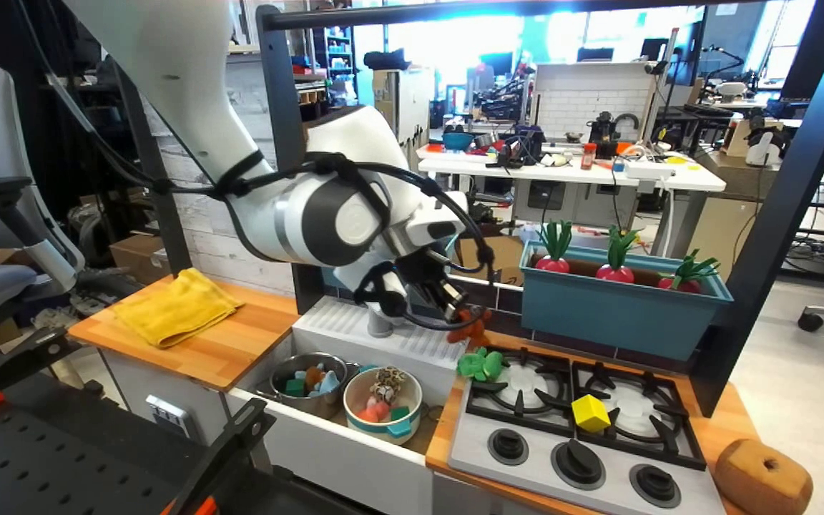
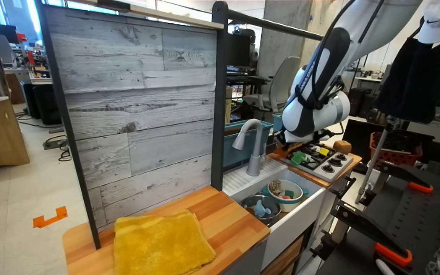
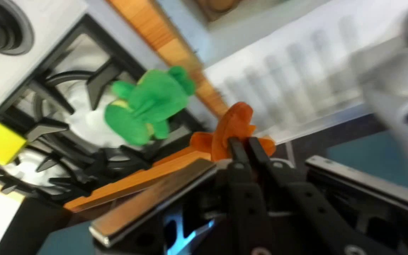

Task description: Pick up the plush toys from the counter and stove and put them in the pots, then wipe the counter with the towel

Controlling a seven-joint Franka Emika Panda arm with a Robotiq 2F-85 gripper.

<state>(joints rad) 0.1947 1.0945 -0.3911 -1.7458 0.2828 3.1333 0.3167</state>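
Observation:
My gripper point(image 3: 245, 142) is shut on an orange plush toy point(image 3: 237, 118), which also shows in an exterior view point(image 1: 471, 330). The toy is at the counter's back edge by the stove; I cannot tell if it touches the counter. A green plush toy point(image 1: 480, 365) lies on the stove's near-sink corner, also in the wrist view point(image 3: 154, 102). A yellow cube point(image 1: 590, 413) rests on the stove grate. In the sink, a steel pot point(image 2: 270, 220) and a white pot with teal trim point(image 2: 291, 206) hold several toys. The yellow towel point(image 2: 162, 244) lies on the wooden counter point(image 1: 269, 322).
A grey faucet point(image 2: 256, 152) rises behind the sink. A teal planter with radishes point(image 1: 612, 318) stands behind the stove point(image 1: 537, 468). A brown block point(image 1: 762, 476) sits at the counter's end. A dark frame post point(image 2: 218, 95) stands beside the sink.

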